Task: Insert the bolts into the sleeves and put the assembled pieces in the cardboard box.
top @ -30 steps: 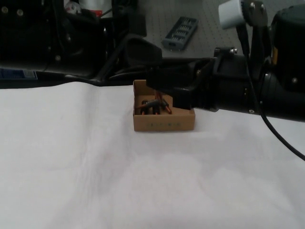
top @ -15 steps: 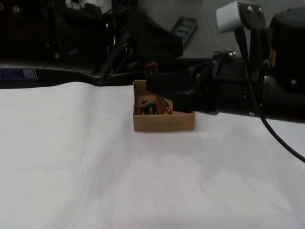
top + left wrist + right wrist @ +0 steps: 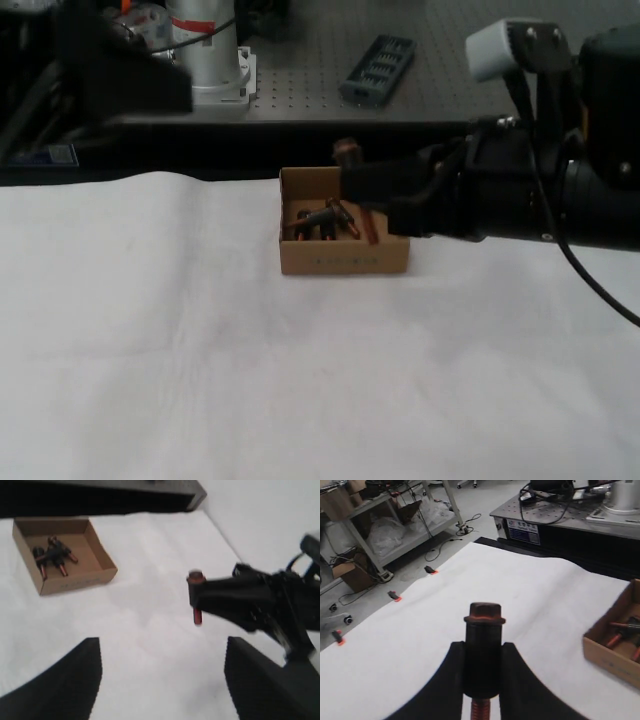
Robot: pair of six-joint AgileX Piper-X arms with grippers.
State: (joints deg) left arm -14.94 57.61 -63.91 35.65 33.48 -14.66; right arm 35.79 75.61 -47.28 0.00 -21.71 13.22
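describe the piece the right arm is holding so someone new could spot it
On the white cloth sits a cardboard box, and the right pincer hangs near it. It grips a dark sleeve with a bolt through it, held upright, unlike the pieces lying in the box.

The right arm [image 3: 520, 195] covers the far right corner of the cardboard box [image 3: 343, 262] and runs off the right edge. The pieces [image 3: 325, 220] in the box are small and dark there, too hard to count. In the right wrist view the box is cut by the edge. The fingers [image 3: 515, 682] of the right gripper [image 3: 483, 649] hide the sides of the sleeve [image 3: 483, 634], and the bolt [image 3: 484, 613] runs off the picture at its thread end. The fingers [image 3: 65, 680] of the left gripper [image 3: 162, 645] are cut off too.
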